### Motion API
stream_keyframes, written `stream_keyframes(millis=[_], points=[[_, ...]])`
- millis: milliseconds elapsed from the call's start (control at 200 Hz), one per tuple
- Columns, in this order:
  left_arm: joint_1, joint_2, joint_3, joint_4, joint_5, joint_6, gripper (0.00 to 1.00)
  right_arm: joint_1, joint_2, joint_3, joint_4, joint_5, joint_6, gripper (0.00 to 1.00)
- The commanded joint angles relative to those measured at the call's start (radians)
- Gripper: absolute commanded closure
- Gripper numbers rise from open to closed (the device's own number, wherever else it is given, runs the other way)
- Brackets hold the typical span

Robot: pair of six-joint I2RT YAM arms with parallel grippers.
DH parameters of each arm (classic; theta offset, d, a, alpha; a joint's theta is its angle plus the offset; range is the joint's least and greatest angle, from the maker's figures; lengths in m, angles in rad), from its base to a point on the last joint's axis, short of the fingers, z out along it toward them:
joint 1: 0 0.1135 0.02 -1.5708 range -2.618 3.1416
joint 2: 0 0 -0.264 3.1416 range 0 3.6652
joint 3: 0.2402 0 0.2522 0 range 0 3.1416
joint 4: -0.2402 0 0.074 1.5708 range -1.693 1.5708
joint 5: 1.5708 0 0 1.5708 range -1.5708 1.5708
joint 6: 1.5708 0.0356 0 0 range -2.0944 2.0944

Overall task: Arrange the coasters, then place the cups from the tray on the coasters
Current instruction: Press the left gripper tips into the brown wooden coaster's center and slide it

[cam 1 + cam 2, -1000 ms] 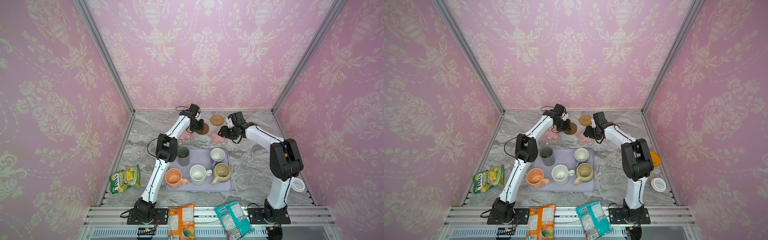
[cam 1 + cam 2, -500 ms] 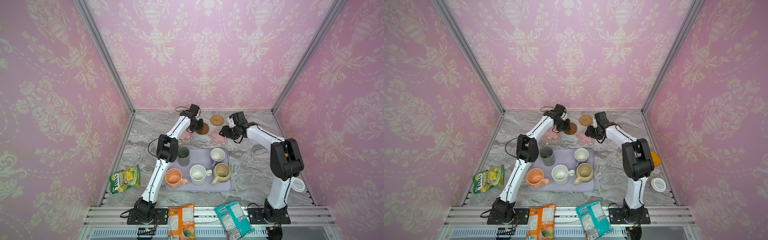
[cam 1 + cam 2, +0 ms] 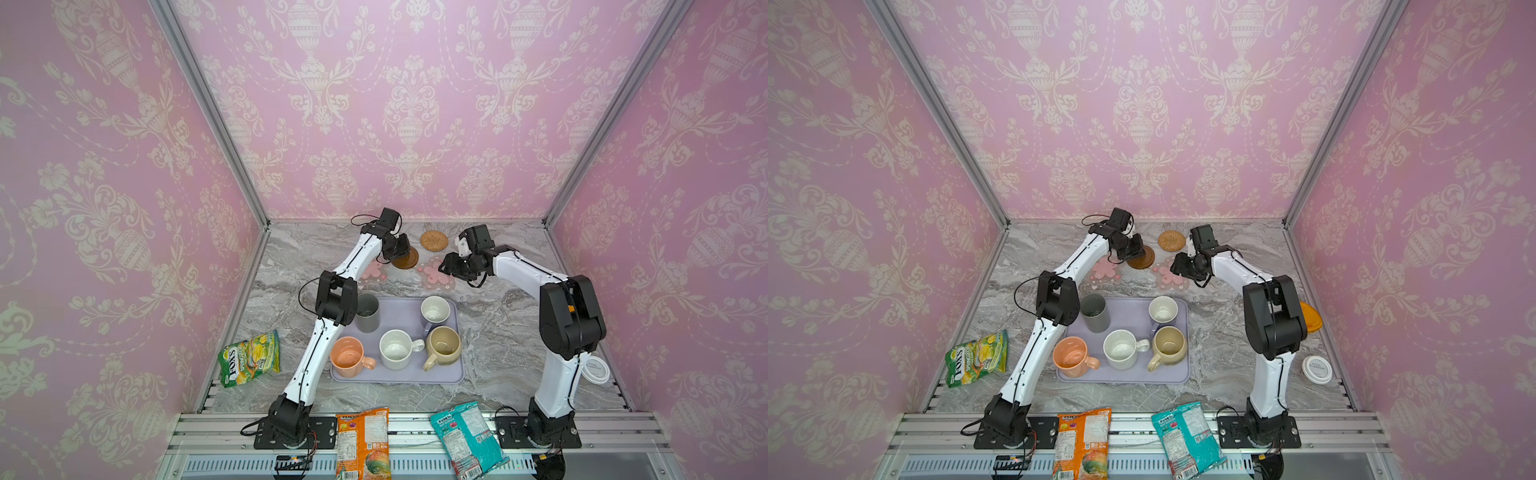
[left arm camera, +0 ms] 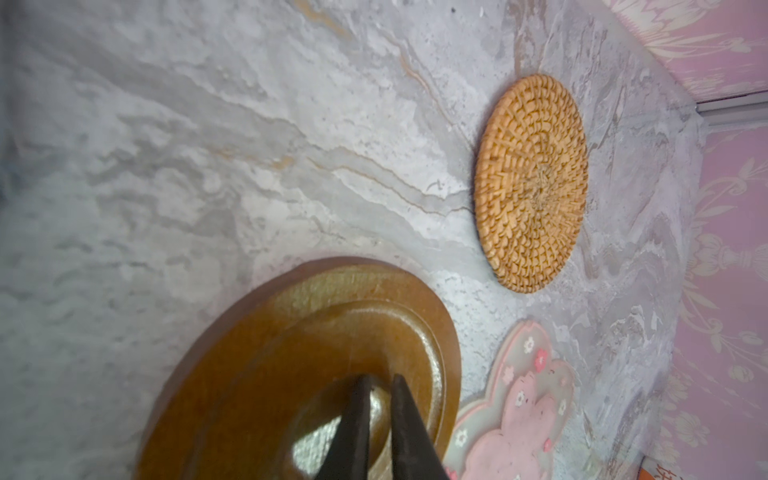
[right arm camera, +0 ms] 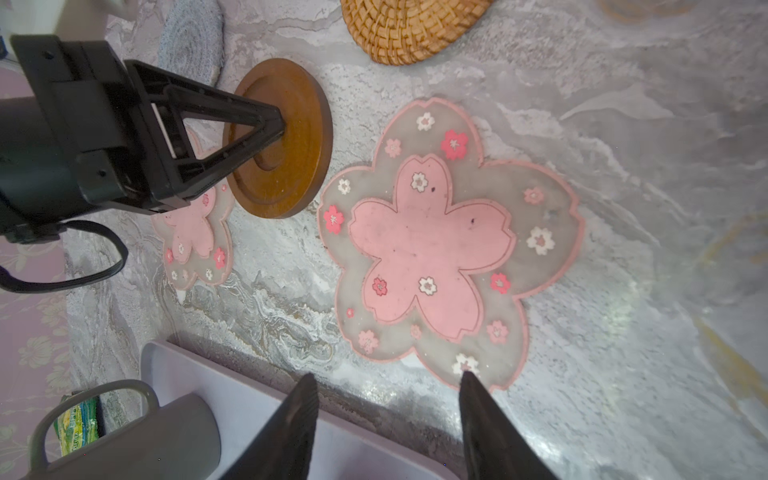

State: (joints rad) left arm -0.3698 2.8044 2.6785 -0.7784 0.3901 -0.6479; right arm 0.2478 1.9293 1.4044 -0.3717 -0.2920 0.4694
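My left gripper [image 3: 401,249] is shut, its tips pressed on the middle of the dark brown wooden coaster [image 4: 270,353] at the back of the table. A tan rattan coaster [image 3: 434,240] lies beyond it. Two pink flower coasters [image 5: 428,241] [image 5: 195,232] lie flat on either side of the brown one. The grey-blue woven coaster [image 5: 191,37] shows only in the right wrist view. My right gripper [image 5: 386,382] hangs open and empty at the near edge of the right-hand flower coaster. Five cups stand on the lavender tray [image 3: 399,376]: grey tumbler [image 3: 368,311], lavender [image 3: 435,311], white speckled [image 3: 395,349], peach [image 3: 348,357], beige [image 3: 444,345].
A green snack bag [image 3: 249,357] lies left of the tray. Orange [image 3: 363,442] and teal [image 3: 467,436] bags lie on the front rail. A white-lidded container [image 3: 595,369] and an orange lid [image 3: 1310,318] sit by the right wall.
The right arm's wrist has shifted slightly to the right. The left gripper stays on the brown coaster, and the cups have not moved.
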Motion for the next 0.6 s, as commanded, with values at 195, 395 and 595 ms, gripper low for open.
stream_keyframes(millis=[195, 395, 595], points=[[0.013, 0.082, 0.011, 0.072, 0.020, -0.121, 0.84, -0.022, 0.016, -0.013, -0.012, -0.019, -0.023, 0.44], [0.018, 0.045, 0.010, 0.032, -0.032, -0.075, 0.84, -0.027, 0.007, -0.020, -0.016, -0.025, -0.029, 0.44], [0.035, 0.010, 0.007, -0.057, -0.089, -0.038, 0.84, -0.028, -0.017, -0.036, -0.003, -0.036, -0.013, 0.44]])
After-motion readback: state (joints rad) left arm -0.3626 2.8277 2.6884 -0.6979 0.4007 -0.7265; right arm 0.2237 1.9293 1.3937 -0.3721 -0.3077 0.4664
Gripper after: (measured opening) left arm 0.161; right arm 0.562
